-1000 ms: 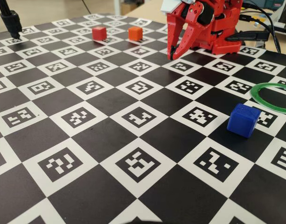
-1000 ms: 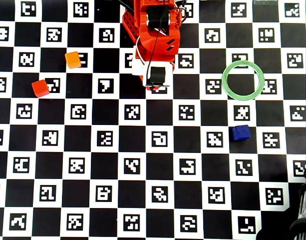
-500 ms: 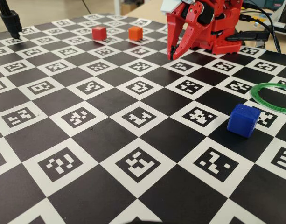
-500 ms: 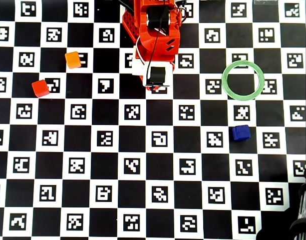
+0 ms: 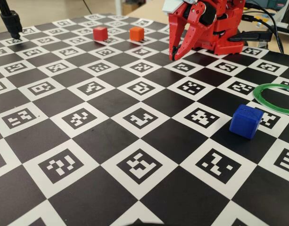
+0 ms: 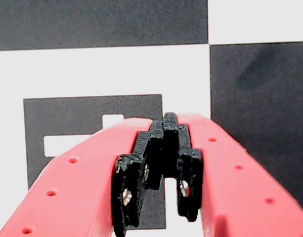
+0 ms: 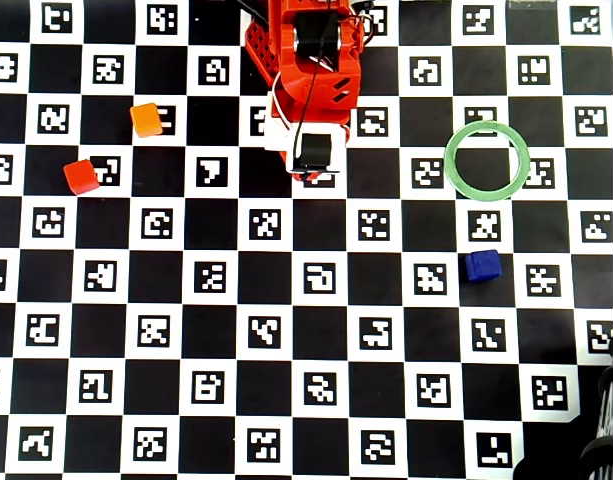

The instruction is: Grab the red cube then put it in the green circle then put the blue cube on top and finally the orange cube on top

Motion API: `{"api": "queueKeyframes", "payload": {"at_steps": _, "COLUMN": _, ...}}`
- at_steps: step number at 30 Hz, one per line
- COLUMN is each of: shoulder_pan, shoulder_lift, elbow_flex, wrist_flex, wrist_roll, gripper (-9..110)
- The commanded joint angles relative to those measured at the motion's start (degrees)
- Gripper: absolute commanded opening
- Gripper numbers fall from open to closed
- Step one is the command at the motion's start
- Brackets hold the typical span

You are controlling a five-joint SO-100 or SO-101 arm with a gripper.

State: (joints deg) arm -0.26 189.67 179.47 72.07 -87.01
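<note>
The bench [image 5: 87, 141] is covered edge to edge by a checkerboard mat [image 7: 186, 330] — matte black squares alternating with white ones, each white square printed with a small black block-pattern marker [image 7: 319, 278]. In the wrist view one such marker [image 6: 82, 128] fills the lower left, beside a plain black square at right. A black clamp-like post [image 5: 11, 21] stands at the far left corner of the mat in the fixed view. Black cables [image 5: 269, 23] run along the far right edge there — past them, blurred clutter that cannot be made out. A dark rounded object [image 7: 601, 455] sits at the overhead view's lower right corner.
</note>
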Motion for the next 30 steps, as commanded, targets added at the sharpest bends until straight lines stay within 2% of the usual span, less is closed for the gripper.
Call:
{"api": "queueKeyframes", "payload": {"at_steps": 1, "shoulder_pan": 0.4, "shoulder_lift": 2.8, "elbow_flex": 2.8, "wrist_flex": 5.9, "wrist_roll": -0.2, "gripper": -5}}
{"api": "queueKeyframes", "payload": {"at_steps": 9, "shoulder_pan": -1.1, "shoulder_lift": 2.8, "elbow_flex": 2.8, "wrist_flex": 5.6, "wrist_roll": 2.0, "gripper": -5}}
{"api": "queueKeyframes", "payload": {"at_steps": 13, "shoulder_pan": 0.1, "shoulder_lift": 2.7, "elbow_flex": 1.0, "wrist_flex": 4.9, "wrist_roll": 11.7, "gripper": -5}}
{"api": "queueKeyframes", "payload": {"at_steps": 21, "shoulder_pan": -0.3, "shoulder_lift": -21.1, "elbow_flex": -28.5, "wrist_flex": 8.0, "wrist_roll": 20.7, "gripper": -5}}
{"api": "queueKeyframes", "payload": {"at_steps": 30, "shoulder_pan": -0.2, "shoulder_lift": -44.6, "elbow_flex": -58.2, "wrist_flex": 18.4, "wrist_roll": 26.5, "gripper": -5}}
